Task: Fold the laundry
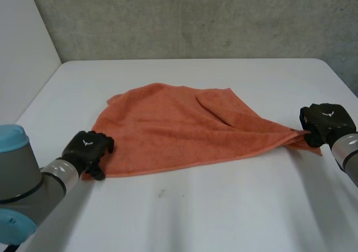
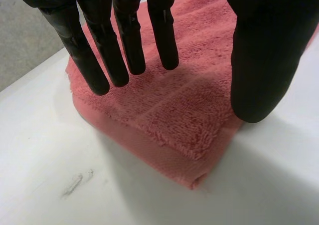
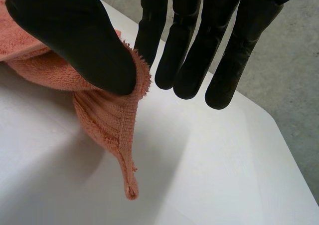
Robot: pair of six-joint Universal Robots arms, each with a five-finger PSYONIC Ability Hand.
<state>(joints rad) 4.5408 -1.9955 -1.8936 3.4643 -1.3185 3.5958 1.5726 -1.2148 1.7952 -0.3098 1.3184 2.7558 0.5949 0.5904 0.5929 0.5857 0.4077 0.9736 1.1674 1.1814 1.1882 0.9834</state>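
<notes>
Right now the orange terry-cloth towel (image 1: 184, 129) lies spread in the middle of the white counter (image 1: 224, 213). It is mostly flat, with a loose flap (image 1: 221, 107) turned over at about its one o'clock part. Toward three o'clock its edge is drawn out into a narrow point.

My black left hand (image 1: 86, 148) sits at the towel's eight o'clock corner, at the end of my grey left arm (image 1: 33, 179) with its light-blue cap. Seen from my left wrist, my fingers (image 2: 124, 50) are straight and slightly spread over that corner of the towel (image 2: 174, 120). The thumb (image 2: 264, 60) stands well apart from them at the cloth's side edge. The hand grips nothing. Whether the tips touch the pile I cannot tell.

My black right hand (image 1: 324, 120) is at the towel's three o'clock point. From my right wrist, the thumb (image 3: 75, 35) presses the towel's hem (image 3: 107, 120) against the nearest finger, pinching it. The other fingers (image 3: 224, 50) hang straight and close together beside it. Below the pinch, the corner's tip droops toward the counter (image 3: 209, 175).

Beyond the counter, at twelve o'clock, stands a grey concrete wall (image 1: 196, 17).
</notes>
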